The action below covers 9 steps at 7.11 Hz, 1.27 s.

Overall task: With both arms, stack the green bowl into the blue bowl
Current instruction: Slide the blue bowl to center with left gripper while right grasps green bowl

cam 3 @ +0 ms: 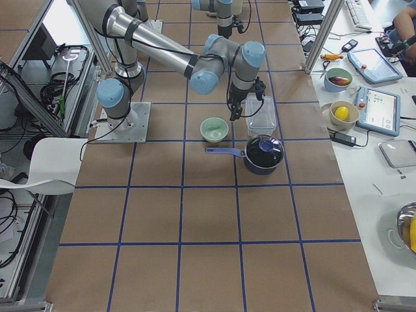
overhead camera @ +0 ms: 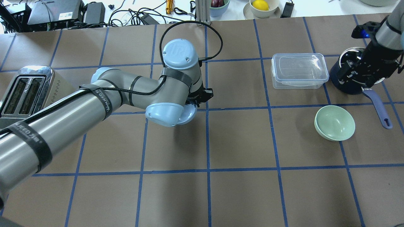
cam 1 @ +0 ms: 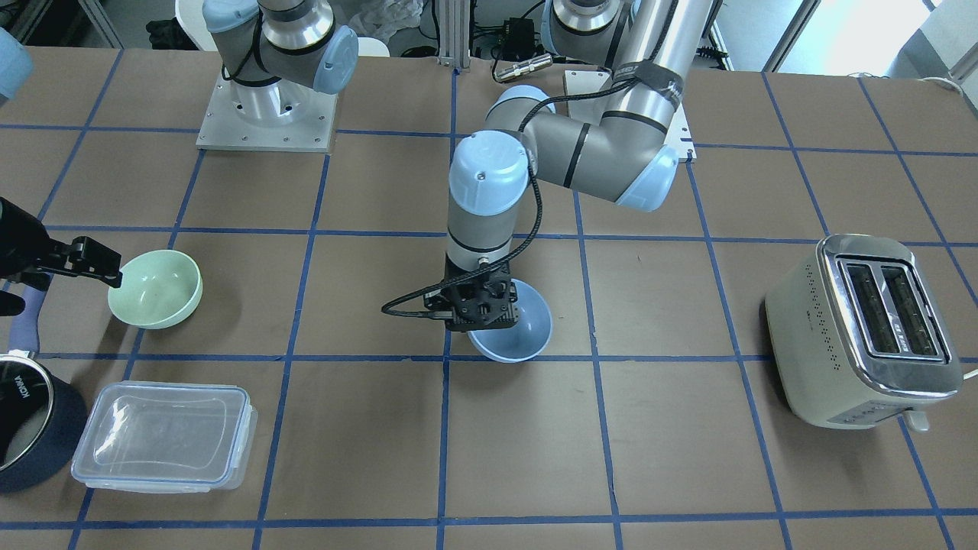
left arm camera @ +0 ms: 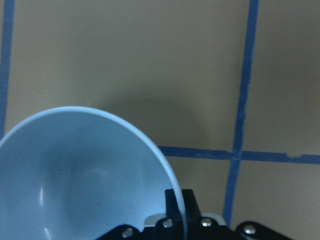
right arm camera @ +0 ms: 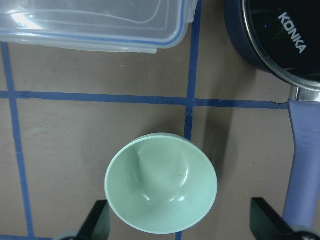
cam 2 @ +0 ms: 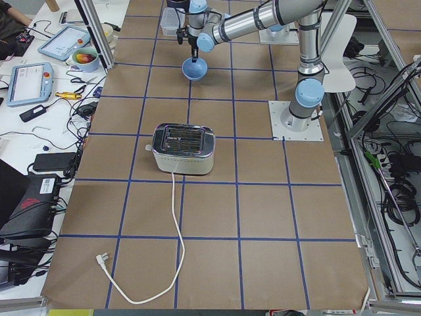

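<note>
My left gripper (cam 1: 477,309) is shut on the rim of the blue bowl (cam 1: 521,330) near the table's middle. The left wrist view shows its fingers (left arm camera: 173,207) pinching the rim of the blue bowl (left arm camera: 85,175), which is tilted, with a shadow on the table beneath it. The green bowl (overhead camera: 334,123) stands upright and empty on the table at the right of the overhead view. My right gripper (right arm camera: 180,227) is open and empty, with a finger on each side above the green bowl (right arm camera: 161,182) and not touching it.
A clear lidded plastic container (overhead camera: 298,70) and a dark navy saucepan (overhead camera: 353,85) with a purple handle (overhead camera: 380,108) lie just beyond the green bowl. A cream toaster (overhead camera: 25,90) stands at the far left. Brown table with blue grid lines.
</note>
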Tool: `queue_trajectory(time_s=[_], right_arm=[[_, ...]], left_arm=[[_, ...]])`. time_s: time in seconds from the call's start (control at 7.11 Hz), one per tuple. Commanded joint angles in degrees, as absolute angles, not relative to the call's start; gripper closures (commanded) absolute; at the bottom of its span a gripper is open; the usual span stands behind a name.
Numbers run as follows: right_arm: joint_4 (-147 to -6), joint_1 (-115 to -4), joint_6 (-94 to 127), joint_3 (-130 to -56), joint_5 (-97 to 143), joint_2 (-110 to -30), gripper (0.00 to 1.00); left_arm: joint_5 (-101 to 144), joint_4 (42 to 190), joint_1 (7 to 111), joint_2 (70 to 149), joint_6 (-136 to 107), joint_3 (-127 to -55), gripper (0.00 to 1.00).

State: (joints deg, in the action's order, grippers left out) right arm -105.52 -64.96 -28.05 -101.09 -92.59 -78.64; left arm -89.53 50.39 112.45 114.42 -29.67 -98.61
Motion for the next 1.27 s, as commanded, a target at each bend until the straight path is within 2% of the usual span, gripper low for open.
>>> queue_trajectory(time_s=[0.0, 0.14, 0.28, 0.42, 0.56, 0.7, 1.12], right_arm=[[-120.5, -61.0, -33.6, -113.7, -94.4, -78.4, 0.00], [-126.4, -60.7, -33.8, -117.7, -94.4, -78.3, 0.00], [-128.0, -60.7, -34.0, -119.3, -94.7, -78.2, 0.11], [-127.7, -60.7, -34.0, -119.4, -94.7, -78.2, 0.48], [-127.6, -60.7, -34.1, -119.4, -94.8, -78.1, 0.84], [-127.4, -60.7, -34.4, -119.2, -95.5, -78.2, 1.00], [-126.7, -61.1, -33.7, -118.0, -95.4, -78.8, 1.00]], left_arm=[[-89.4, 50.5, 116.8, 119.2, -36.1, -92.8, 0.92], [-89.6, 51.1, 117.8, 120.3, -37.5, -91.4, 0.91], [-89.9, 51.1, 118.1, 120.7, -37.6, -91.6, 0.85], [-90.7, 51.1, 117.8, 118.5, -36.4, -91.1, 0.29], [-93.1, 51.2, 116.7, 115.2, -25.8, -91.1, 0.10], [-94.7, 51.1, 115.5, 113.0, -21.5, -92.4, 0.00], [-93.9, 58.5, 108.3, 102.7, -18.0, -92.6, 0.00]])
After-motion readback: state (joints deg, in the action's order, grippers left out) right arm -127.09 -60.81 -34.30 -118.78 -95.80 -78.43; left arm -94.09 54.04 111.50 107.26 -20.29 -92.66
